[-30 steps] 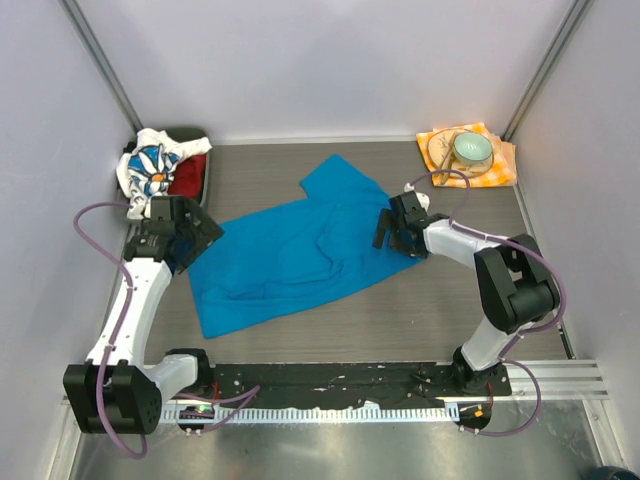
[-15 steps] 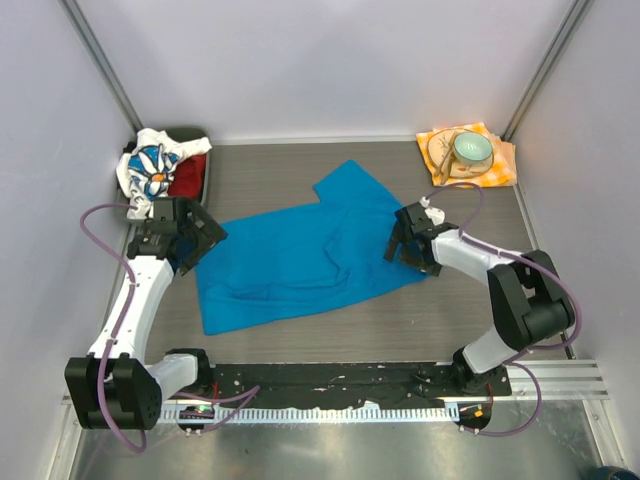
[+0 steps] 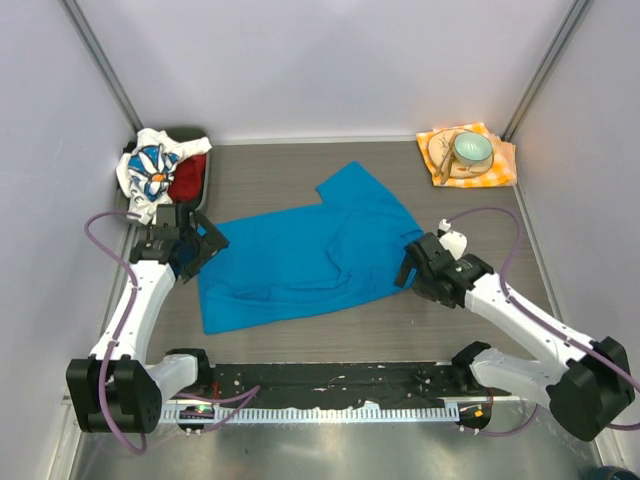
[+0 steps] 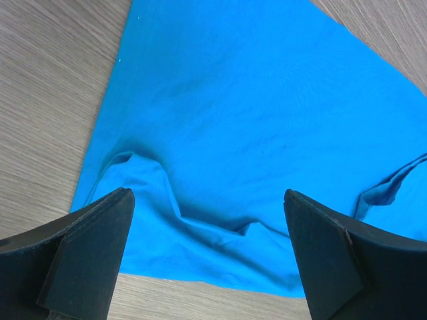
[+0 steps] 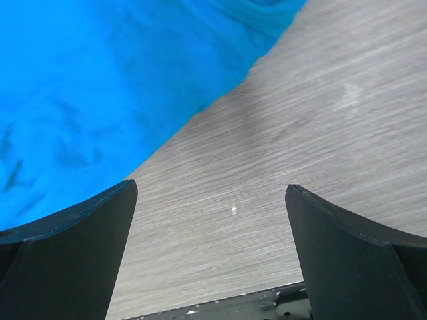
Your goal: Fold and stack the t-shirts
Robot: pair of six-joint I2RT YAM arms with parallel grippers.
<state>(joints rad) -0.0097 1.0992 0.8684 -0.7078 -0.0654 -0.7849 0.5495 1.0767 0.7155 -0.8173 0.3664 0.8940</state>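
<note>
1. Two arms are bolted at the near edge of the table (image 3: 470, 215), left and right.
2. The left gripper (image 3: 200, 246) is held at the left edge of the blue t-shirt (image 3: 300, 262). Its fingers are spread wide and nothing is gripped.
3. In the left wrist view, rumpled blue cloth is seen between the spread fingers, with bare wood to one side. Contact with the cloth cannot be told.
4. The right gripper (image 3: 408, 272) is placed at the shirt's near right edge. Its fingers are spread wide and nothing is gripped. In the right wrist view, mostly bare wood is seen under it.
5. The blue t-shirt is laid out mid-table, wrinkled, with one sleeve pointed far.
6. Far left, the daisy-print t-shirt (image 3: 148, 168) is bunched beside and partly over the red t-shirt (image 3: 188, 178) in a dark bin (image 3: 196, 131).
7. Far right, a teal bowl (image 3: 472, 148) is set on an orange checked napkin (image 3: 503, 160).
</note>
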